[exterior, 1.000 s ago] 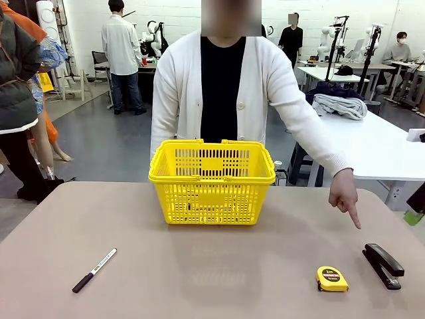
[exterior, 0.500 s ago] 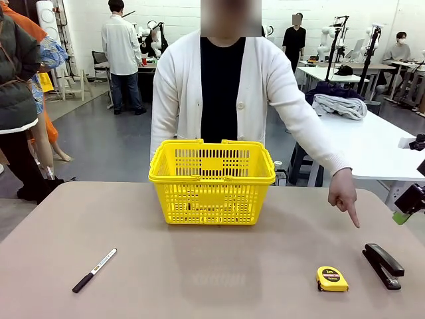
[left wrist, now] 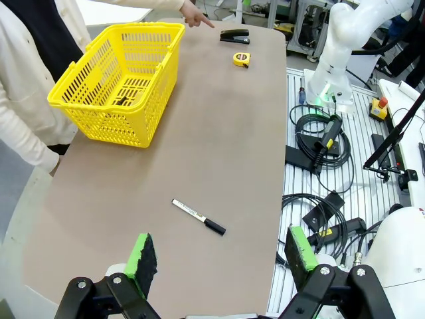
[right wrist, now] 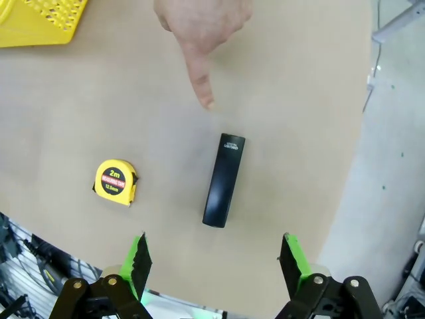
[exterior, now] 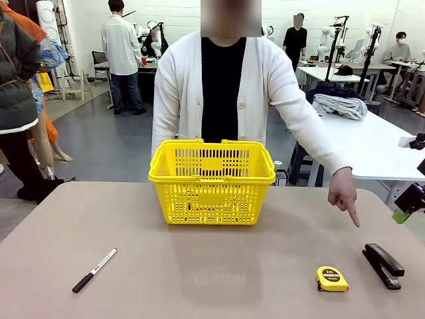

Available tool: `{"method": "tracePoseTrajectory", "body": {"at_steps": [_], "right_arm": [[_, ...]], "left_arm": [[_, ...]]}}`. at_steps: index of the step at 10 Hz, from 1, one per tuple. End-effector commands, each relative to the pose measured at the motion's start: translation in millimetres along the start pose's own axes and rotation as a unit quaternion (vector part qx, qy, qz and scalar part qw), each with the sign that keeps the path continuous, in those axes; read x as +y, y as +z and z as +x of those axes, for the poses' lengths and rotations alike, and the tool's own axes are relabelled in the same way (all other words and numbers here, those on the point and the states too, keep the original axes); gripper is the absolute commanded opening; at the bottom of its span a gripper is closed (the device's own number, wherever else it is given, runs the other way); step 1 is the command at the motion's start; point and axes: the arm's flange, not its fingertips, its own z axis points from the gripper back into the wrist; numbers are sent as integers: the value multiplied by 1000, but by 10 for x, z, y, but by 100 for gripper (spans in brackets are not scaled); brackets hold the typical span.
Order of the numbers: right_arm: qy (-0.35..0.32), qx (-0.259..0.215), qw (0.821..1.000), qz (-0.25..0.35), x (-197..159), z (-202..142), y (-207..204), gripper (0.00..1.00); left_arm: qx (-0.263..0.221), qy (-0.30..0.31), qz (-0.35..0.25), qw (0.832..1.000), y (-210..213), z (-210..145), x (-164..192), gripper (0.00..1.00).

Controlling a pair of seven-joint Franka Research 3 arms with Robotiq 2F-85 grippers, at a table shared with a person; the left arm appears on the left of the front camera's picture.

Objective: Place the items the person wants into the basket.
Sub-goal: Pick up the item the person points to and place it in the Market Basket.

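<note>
The person (exterior: 222, 86) stands behind the yellow basket (exterior: 212, 183) and points a finger (exterior: 353, 218) down at the black stapler (exterior: 383, 266) near the table's right edge. In the right wrist view my right gripper (right wrist: 216, 259) hangs open above the stapler (right wrist: 224, 179), with the pointing finger (right wrist: 199, 80) just beyond it. Part of that gripper (exterior: 408, 203) shows at the right edge of the front view. My left gripper (left wrist: 220, 252) is open and empty, high over the table's left end. A small dark thing (left wrist: 123, 100) lies on the floor of the basket (left wrist: 116, 80); I cannot tell what it is.
A yellow tape measure (exterior: 332, 279) lies left of the stapler, also seen as the tape measure (right wrist: 114, 181). A white-barrelled marker with a black cap (exterior: 94, 270) lies at the front left, below my left gripper as the marker (left wrist: 198, 216). Cables (left wrist: 319, 139) lie on the slatted metal platform beside the table.
My right gripper has come a little further in from the right edge of the front view. The person's pointing hand and the things on the table have stayed put.
</note>
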Motion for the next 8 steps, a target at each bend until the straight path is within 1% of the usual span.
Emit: {"method": "tracePoseTrajectory", "body": {"at_steps": [1, 3, 4, 5, 6, 8], "right_arm": [[-2, 5, 1000, -2, 3, -14, 0, 100], [0, 0, 1000, 0, 1, -2, 2, 100], [-28, 32, 999, -2, -5, -5, -248, 100], [-61, 51, 997, -11, -4, -4, -468, 100], [-75, 59, 995, -20, -4, 4, -583, 100], [-76, 71, 994, -36, -4, -2, -736, 100]], "left_arm": [[-9, -10, -1, 1000, 16, 1, 7, 100], [-9, -10, -1, 1000, 16, 1, 7, 100], [-9, -10, -1, 1000, 16, 1, 7, 100], [-9, -10, -1, 1000, 16, 1, 7, 100], [-9, -10, -1, 1000, 16, 1, 7, 100], [-9, -10, -1, 1000, 16, 1, 7, 100]]}}
